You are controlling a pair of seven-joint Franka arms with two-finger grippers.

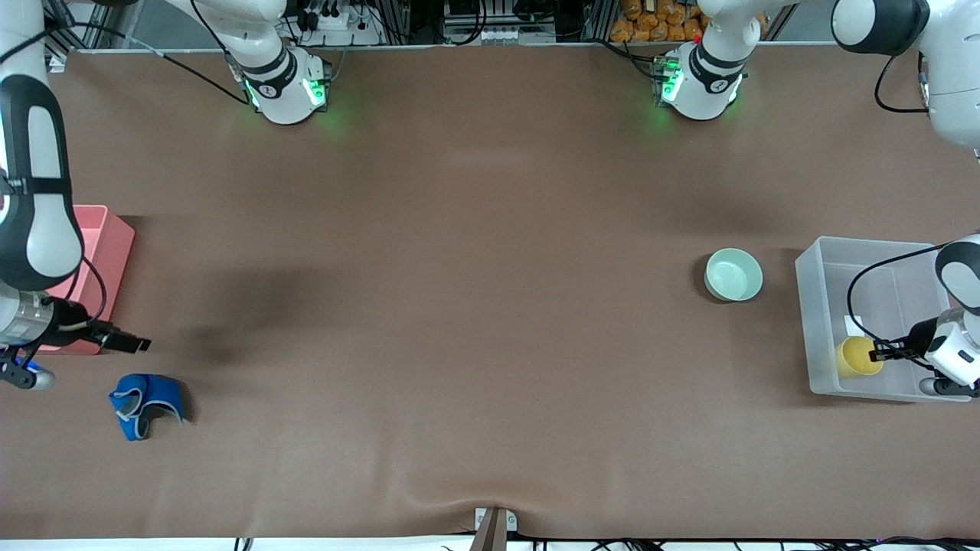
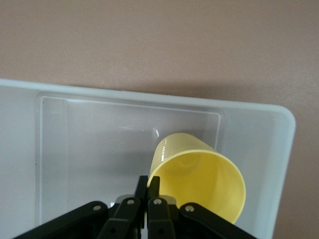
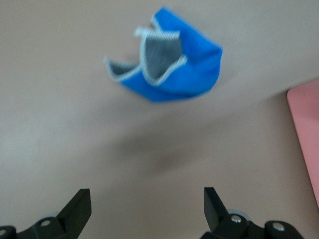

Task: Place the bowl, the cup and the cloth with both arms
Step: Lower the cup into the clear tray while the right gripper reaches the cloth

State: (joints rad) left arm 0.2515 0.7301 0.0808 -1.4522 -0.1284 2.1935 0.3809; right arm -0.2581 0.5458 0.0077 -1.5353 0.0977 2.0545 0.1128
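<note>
With L gripper pinched on the cup rim in the clear bin, tipping on release is risked; R gripper, fingers apart, is in the air near the cloth, bowl untouched.

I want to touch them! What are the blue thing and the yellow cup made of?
The cloth looks like soft fabric: it is crumpled, with pale stitched trim. The cup seems thin smooth plastic, faintly glossy, held by the left gripper in the clear bin.
</note>
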